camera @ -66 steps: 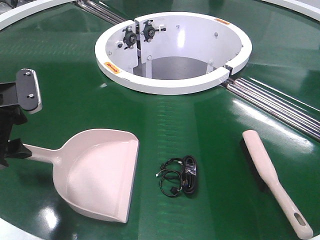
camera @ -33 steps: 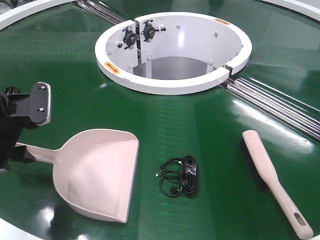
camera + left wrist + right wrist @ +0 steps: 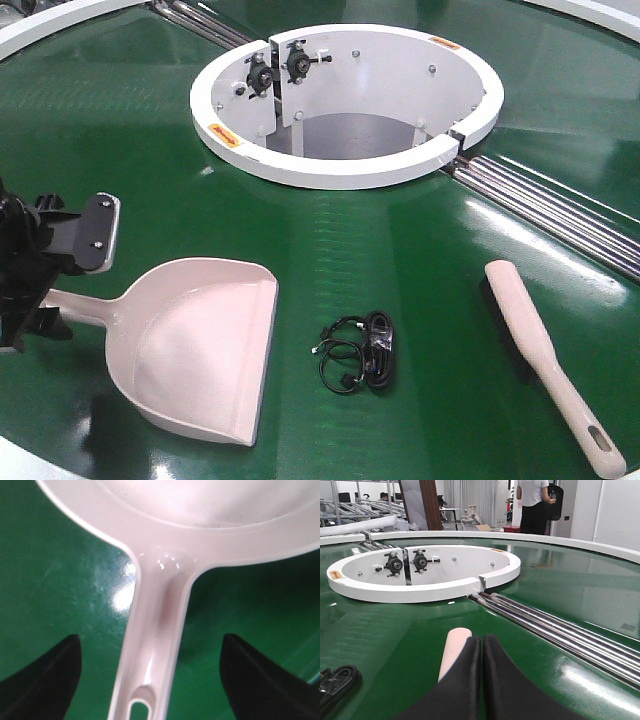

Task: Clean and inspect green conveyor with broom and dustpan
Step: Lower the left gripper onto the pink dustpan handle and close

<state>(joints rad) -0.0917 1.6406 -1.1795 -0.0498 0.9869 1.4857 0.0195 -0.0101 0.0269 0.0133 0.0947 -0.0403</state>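
Left claw spread open astride the dustpan handle, neither finger touching it.
The dustpan lies flat on the green conveyor, its mouth facing a coil of black cable nearby. The right claw is clenched on nothing, above one end of the broom, which lies well right of the cable.

Matte black tapered jaws; left arm's silver-edged black plate with two screws.
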